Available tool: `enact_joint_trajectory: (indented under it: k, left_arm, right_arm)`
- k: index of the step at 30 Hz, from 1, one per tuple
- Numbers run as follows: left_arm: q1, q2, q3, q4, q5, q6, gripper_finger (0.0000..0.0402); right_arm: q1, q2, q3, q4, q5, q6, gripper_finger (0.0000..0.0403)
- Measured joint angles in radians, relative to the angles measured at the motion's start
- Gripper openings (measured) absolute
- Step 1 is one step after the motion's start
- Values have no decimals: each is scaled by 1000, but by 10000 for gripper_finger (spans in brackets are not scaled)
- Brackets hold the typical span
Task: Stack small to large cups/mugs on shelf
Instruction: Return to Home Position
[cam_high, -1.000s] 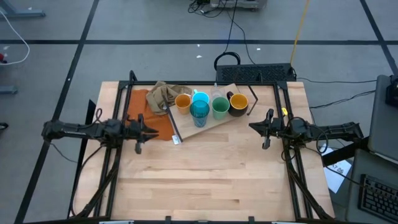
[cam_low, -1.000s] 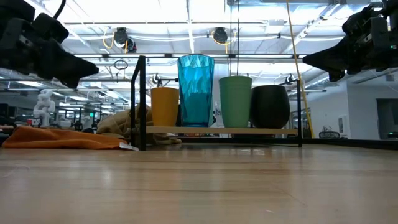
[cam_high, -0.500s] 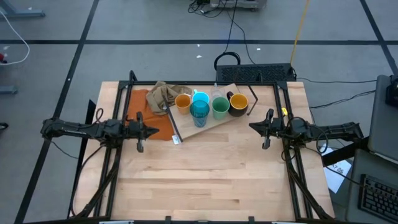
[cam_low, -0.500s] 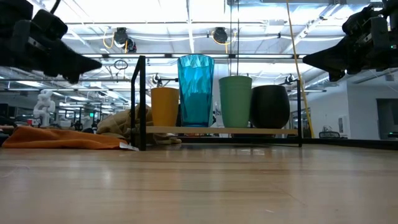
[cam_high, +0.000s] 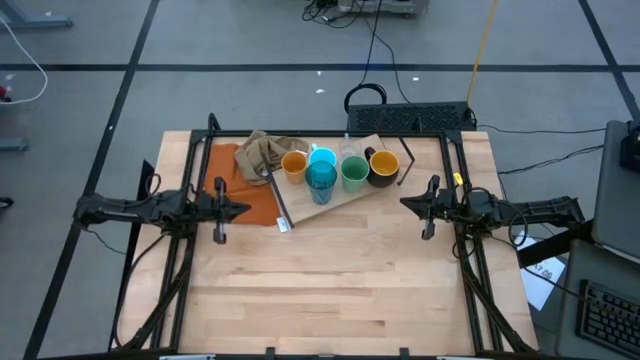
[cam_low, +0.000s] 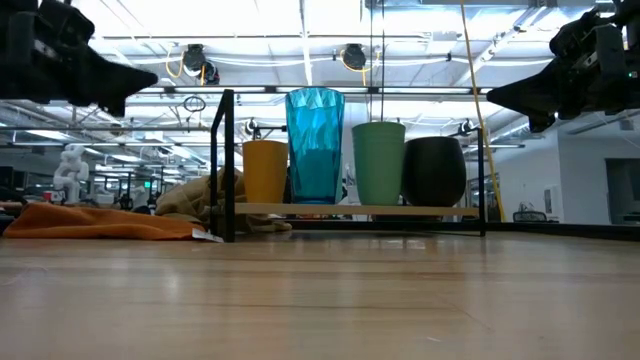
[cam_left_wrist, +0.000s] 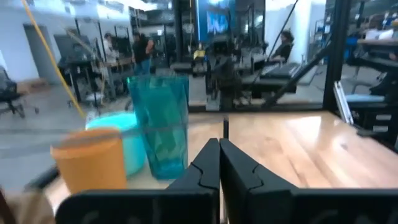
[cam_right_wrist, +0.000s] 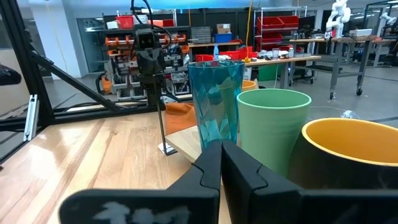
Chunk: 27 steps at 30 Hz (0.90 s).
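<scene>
Cups (cam_low: 378, 160) lined on wooden shelf (cam_low: 350, 210), teal tumbler (cam_low: 314, 145) tallest

We see an orange cup (cam_high: 294, 163), a light-blue mug (cam_high: 322, 156), and a see-through teal tumbler (cam_high: 320, 180) with a faceted pattern on its wall. Next come a pale green cup (cam_high: 354, 173) and a black mug (cam_high: 383, 166) whose inside is yellow-orange. The glass (cam_high: 349, 151) is clear and colourless. The shelf (cam_high: 338, 203) is pale wood on black legs. The table (cam_high: 330, 280) is light wood too, striped by its joined planks. We note an orange cloth (cam_high: 235, 175) and a khaki cloth (cam_high: 262, 152). The left arm (cam_high: 150, 208) and the right arm (cam_high: 510, 210) are black. The floor (cam_high: 100, 100) is grey, crossed by dark lines.
</scene>
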Motion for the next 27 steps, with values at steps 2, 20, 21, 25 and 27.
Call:
enact_joint_trajectory:
  k: [2, 20, 21, 25, 27]
  left_arm:
    - [0, -49, 0, -70, 7, -20, 2]
    - [0, -62, 1, -98, 78, -77, 4]
    - [0, -62, 1, -99, 78, -77, 3]
    - [0, -62, 1, -100, 78, -89, 9]
    - [0, -62, 1, -100, 78, -96, 10]
  right_arm:
    - [0, 0, 0, 0, 0, 0, 0]
    - [0, 38, 0, 1, -4, -17, 0]
    - [0, 42, 0, 0, -6, -23, 0]
    - [0, 44, 0, 1, -33, -49, 0]
    - [3, 34, 0, -7, -78, -63, 0]
